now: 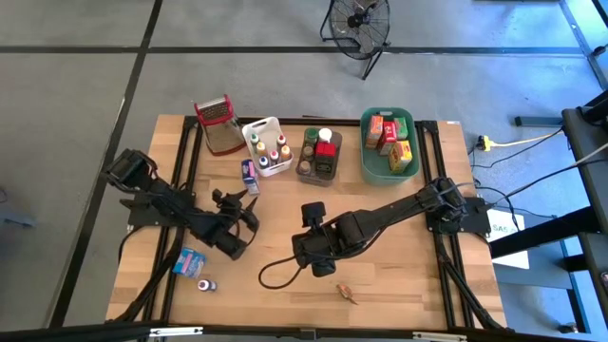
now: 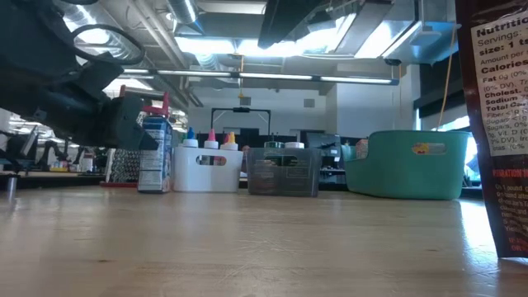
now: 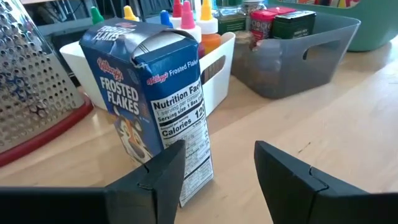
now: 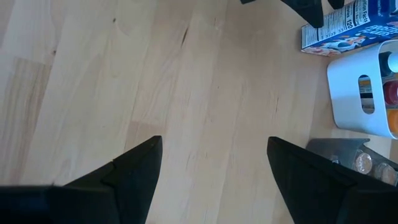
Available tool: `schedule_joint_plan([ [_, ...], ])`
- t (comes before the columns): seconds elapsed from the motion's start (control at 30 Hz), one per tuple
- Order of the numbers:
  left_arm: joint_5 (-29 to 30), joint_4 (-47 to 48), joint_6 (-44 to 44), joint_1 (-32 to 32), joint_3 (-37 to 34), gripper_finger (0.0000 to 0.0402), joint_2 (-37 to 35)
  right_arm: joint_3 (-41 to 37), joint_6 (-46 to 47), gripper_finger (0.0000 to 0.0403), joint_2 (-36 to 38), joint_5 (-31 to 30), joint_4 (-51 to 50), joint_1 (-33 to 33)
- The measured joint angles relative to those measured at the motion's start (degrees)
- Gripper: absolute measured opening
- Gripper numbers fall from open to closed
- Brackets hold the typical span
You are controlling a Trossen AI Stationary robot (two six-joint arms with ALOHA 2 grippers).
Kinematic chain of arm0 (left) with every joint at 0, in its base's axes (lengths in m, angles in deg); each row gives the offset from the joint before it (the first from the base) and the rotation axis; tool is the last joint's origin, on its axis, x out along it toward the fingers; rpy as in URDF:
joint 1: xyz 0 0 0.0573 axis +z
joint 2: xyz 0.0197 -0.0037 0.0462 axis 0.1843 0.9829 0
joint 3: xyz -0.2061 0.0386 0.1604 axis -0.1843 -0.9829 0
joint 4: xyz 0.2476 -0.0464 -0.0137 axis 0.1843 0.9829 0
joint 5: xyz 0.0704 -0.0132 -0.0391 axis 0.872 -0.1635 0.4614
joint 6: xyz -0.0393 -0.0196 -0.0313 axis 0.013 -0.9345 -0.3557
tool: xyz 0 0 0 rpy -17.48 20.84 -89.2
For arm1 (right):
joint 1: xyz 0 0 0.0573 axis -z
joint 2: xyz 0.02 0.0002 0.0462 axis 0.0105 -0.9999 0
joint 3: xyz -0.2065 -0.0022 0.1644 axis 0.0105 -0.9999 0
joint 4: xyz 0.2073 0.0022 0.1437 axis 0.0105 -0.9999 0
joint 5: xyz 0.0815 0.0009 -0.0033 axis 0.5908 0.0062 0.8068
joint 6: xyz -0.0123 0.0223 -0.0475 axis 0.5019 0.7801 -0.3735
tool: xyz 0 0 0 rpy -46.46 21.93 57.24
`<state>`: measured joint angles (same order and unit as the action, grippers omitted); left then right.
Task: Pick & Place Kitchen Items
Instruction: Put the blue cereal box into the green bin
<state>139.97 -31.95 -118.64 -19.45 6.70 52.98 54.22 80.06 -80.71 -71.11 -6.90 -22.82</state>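
1. High view: the left gripper (image 1: 245,211) is reaching toward the Frosted Flakes box (image 1: 249,172), which is standing just beside the white caddy (image 1: 269,126). The right gripper (image 1: 312,211) is hovering over bare table (image 1: 399,275). I am counting 3 containers: white caddy, grey bin (image 1: 306,171) and green tub (image 1: 366,157), plus 1 grater (image 1: 218,125). Loose on the wood are lying 1 light-blue packet (image 1: 192,261), 1 tiny bottle (image 1: 206,285) and 1 small brown item (image 1: 348,292)

2. Low view: the Frosted Flakes box (image 2: 154,154) is standing upright, near the white caddy (image 2: 208,169); 1 dark packet (image 2: 495,124) is looming at the edge

3. Left wrist view: the left gripper (image 3: 221,171) is standing spread, holding nothing, with the Frosted Flakes box (image 3: 152,99) just ahead of 1 finger. The carton is looking light, its thin card dented at the top, so it is likely crushing easily; pinching its 2 broad faces low down seems safest

4. Right wrist view: the right gripper (image 4: 214,165) is gaping wide over empty wood, grasping nothing
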Motion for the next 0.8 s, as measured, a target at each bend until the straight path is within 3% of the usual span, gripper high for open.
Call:
schedule_joint_plan([
  [0.37,0.14,0.33,2.39,-0.37,0.00,0.0235,0.00,0.00,0.00,0.0293,0.00,-0.02,0.02,0.02],
  [0.57,1.63,-0.45,-3.67,-0.27,0.00,0.0274,0.00,0.00,0.02,0.0293,0.00,-0.02,0.00,0.02],
  [0.8,4.62,-5.97,-0.63,0.26,0.02,0.0281,0.02,0.00,0.00,0.0293,0.00,-0.04,-0.07,0.02],
])
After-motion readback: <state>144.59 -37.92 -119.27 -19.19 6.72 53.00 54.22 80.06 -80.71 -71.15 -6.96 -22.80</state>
